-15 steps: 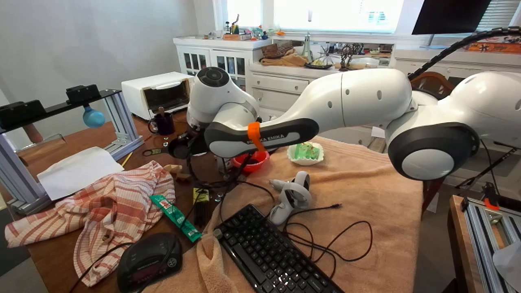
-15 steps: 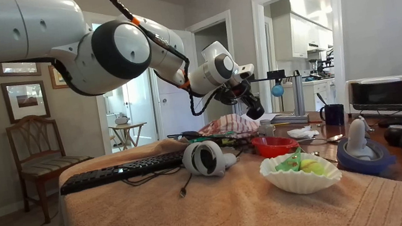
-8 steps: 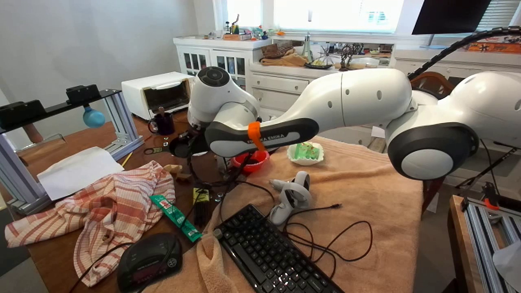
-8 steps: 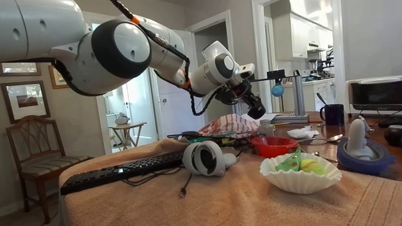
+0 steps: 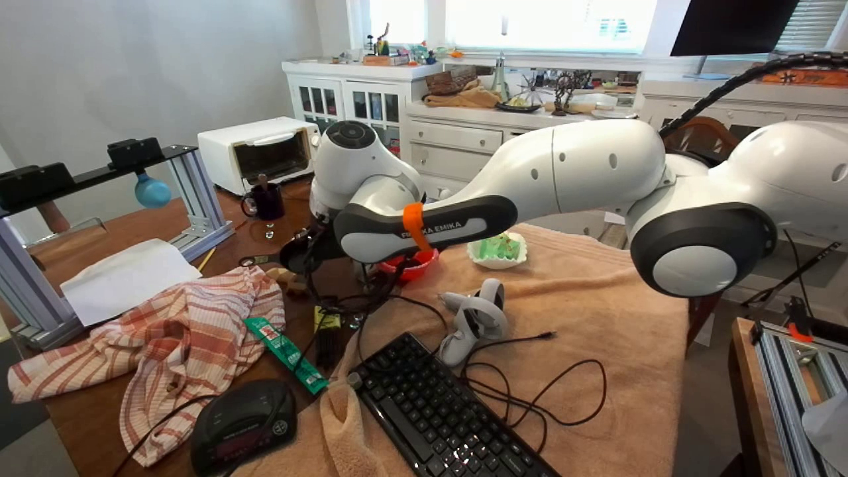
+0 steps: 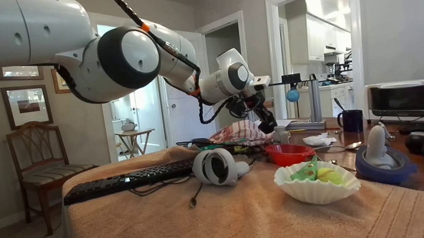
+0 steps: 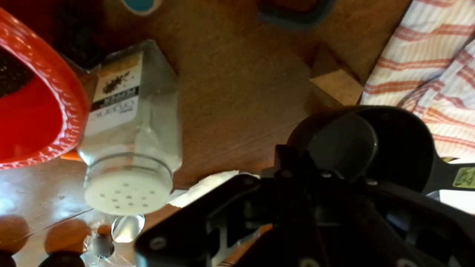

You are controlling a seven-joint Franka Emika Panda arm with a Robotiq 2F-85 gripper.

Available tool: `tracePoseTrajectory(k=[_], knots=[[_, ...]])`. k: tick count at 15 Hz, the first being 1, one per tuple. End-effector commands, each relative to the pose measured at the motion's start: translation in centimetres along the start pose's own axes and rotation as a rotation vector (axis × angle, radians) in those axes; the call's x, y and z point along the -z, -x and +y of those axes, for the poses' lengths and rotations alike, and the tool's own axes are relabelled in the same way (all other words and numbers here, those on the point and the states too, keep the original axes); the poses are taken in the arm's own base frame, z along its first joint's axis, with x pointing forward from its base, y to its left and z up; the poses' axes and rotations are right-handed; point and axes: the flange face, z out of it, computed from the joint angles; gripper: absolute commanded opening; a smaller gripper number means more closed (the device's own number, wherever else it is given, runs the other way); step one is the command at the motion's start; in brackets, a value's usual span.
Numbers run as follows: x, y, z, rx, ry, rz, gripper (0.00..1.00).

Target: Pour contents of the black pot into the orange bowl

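Black pot hangs over the table in the clasp of the tool, which is clamped on the rim at the side away from the handle. Just past the pot in the wrist view lie a wooden block and a striped cloth. A glass shaker with a white, holed lid stands between the pot and the orange bowl, which sits apart from the pot with dark matter inside. Near the bowl in both exterior views, a fluted white dish carries a green object. Farther out, a black keyboard and a pale, ringed controller rest on a tan towel, while a dark mug and a white toaster oven stand across the table.
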Motion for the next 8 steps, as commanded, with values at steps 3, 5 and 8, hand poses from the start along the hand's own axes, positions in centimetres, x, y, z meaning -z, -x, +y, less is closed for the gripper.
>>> tracePoseTrajectory(k=[3, 5, 8], knots=[[-2.0, 1.8, 1.3, -0.027, 0.109, -0.097, 0.01], [-2.3, 2.1, 1.6, -0.026, 0.123, -0.122, 0.01], [-2.4, 2.3, 1.8, -0.032, 0.14, -0.139, 0.01]])
